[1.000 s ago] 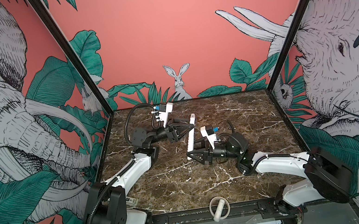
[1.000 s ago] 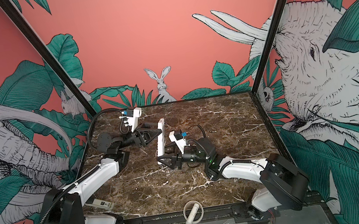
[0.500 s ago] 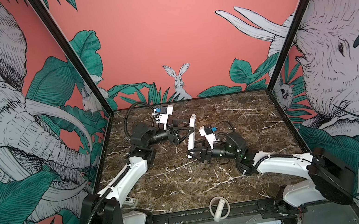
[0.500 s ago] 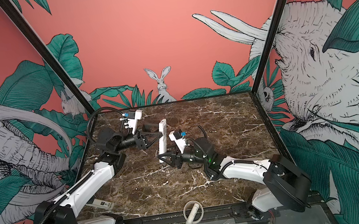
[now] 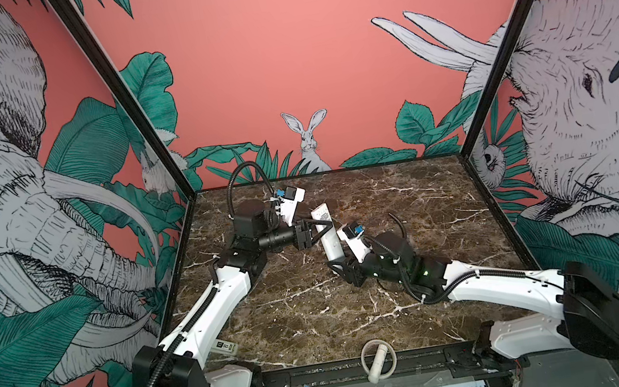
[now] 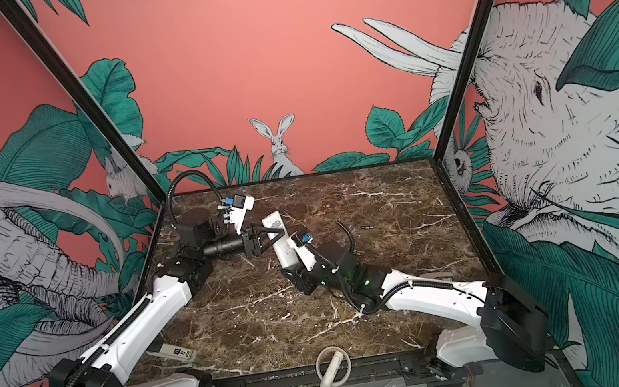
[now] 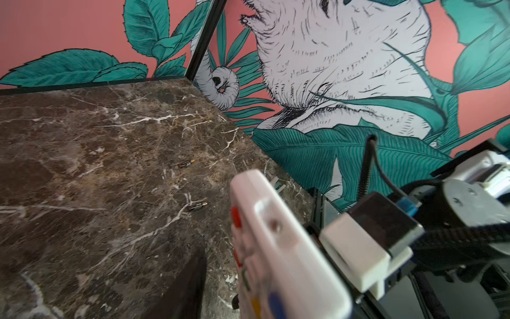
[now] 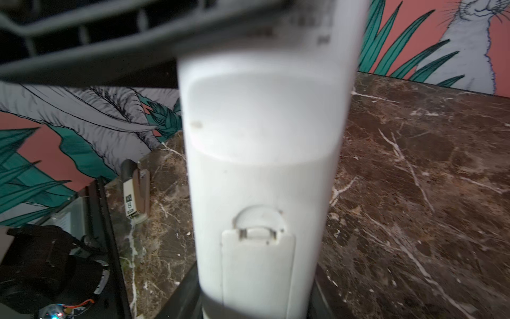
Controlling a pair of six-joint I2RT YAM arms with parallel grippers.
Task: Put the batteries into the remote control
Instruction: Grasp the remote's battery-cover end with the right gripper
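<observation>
Listing your holdings, largest first.

Desk [image 5: 319, 319]: brown marble, carrying everything below.

Remote control [image 5: 332, 246]: you are holding it tilted and raised off the desk, near the middle. Its plain white back is facing the right wrist camera and its buttons are facing the left wrist camera.

Right gripper [image 5: 338, 265]: it is pinching the near end of the remote control, which is rising out from between the jaws.

Left gripper [image 5: 330, 226]: it is straddling the far half of the remote control, with one finger [image 8: 82, 62] lying across the back. You cannot tell whether it is pressing or only bracketing.

White cylinder with a ring [image 5: 376, 362]: lying at the front edge, well apart from the work.

Labelled bar [image 5: 224, 346]: lying near the front-left corner, beneath the left arm in both top views.

Battery cover [image 8: 258, 265]: sitting closed in the back of the remote control.

Batteries [image 7: 198, 205]: two slim dark cylinders are lying loose on the desk, the second [image 7: 185, 164] beyond the first. Both are well apart from either gripper.

Step in hand, as a judgement: you are steadying the remote control to get the cover off, and no battery is going in yet. The next move is calling for one gripper keeping hold while the other is working the latch and sliding the cover free, without twisting the remote control out of the pinch.
</observation>
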